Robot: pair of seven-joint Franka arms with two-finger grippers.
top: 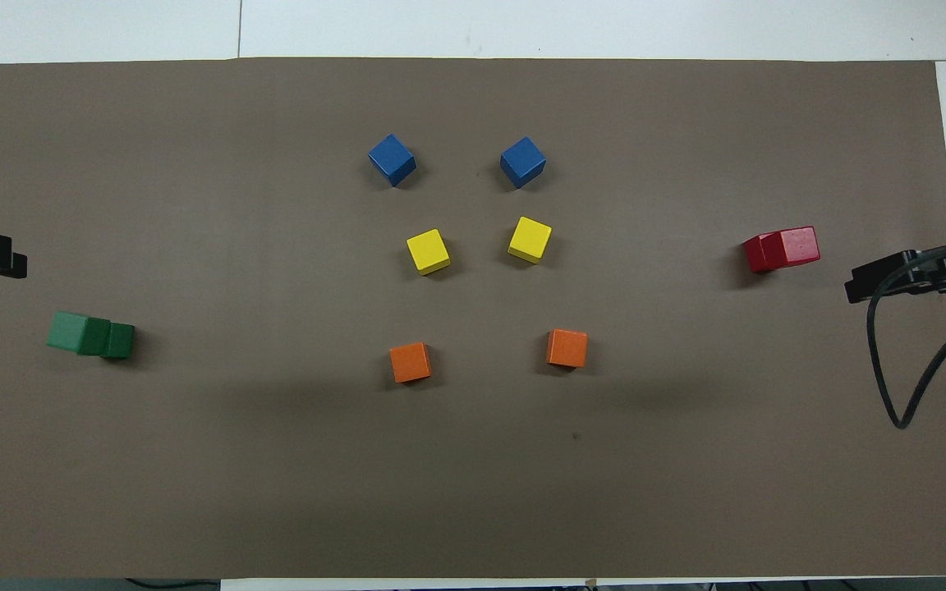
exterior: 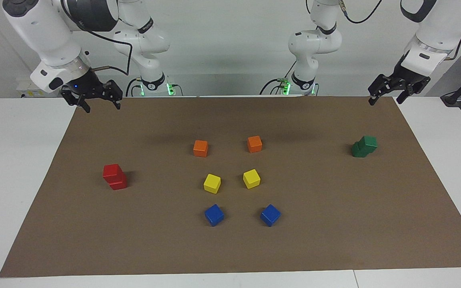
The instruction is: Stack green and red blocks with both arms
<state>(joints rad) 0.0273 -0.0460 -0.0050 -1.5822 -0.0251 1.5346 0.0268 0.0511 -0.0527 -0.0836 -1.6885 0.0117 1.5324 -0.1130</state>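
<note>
White walls rise at the robots' end of a white table [exterior: 22,168], most of which is covered by a brown mat [exterior: 334,224].

Toward the right arm's end stands the red stack [exterior: 114,176], one red cube on another. Its long axis is vertical, and the upper cube sits slightly askew on the lower, shifted toward the edge of the mat. Toward the left arm's end stands the green stack [exterior: 364,146], also two cubes high and upright, its upper cube offset toward that end of the table, so the pile looks stepped.

The right gripper [exterior: 91,100] hangs in the air near the middle of the mat's short edge at its own end, fingers spread apart and pointing down, holding nothing. The red stack lies well apart from those fingertips, lower and clear of them. The left gripper [exterior: 386,94] hangs near the matching spot at its own end, its fingers likewise parted and empty, with the green stack well below and apart from their tips.

Between the stacks, in the middle of the mat, lie three pairs of single cubes: orange cubes [exterior: 200,148] nearest the robots, then yellow cubes [exterior: 212,183], then blue cubes [exterior: 214,215] farthest away. None touch one another.
</note>
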